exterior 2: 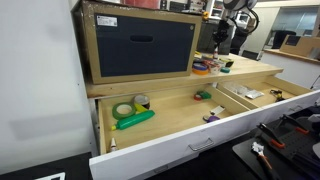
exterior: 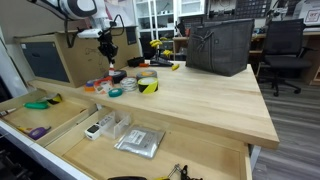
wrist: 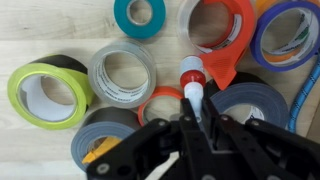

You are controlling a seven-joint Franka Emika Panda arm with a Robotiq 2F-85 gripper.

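Since the wrist view looks straight down, we start at the hand (wrist: 195, 125), clamped tight on a white bottle (wrist: 192, 92) with a red-ringed tip. The bottle's pointing over a small orange roll (wrist: 158, 98). Just past that there's a grey roll (wrist: 122, 72) and a lime one (wrist: 45, 92). Farther out on the wooden worktop (exterior: 200, 100) are a teal roll (wrist: 139, 14) and an orange dispenser (wrist: 225, 40).

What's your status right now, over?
Fingers shut on red-banded white bottle. Bottle over tape rolls. Nothing seen in the way.
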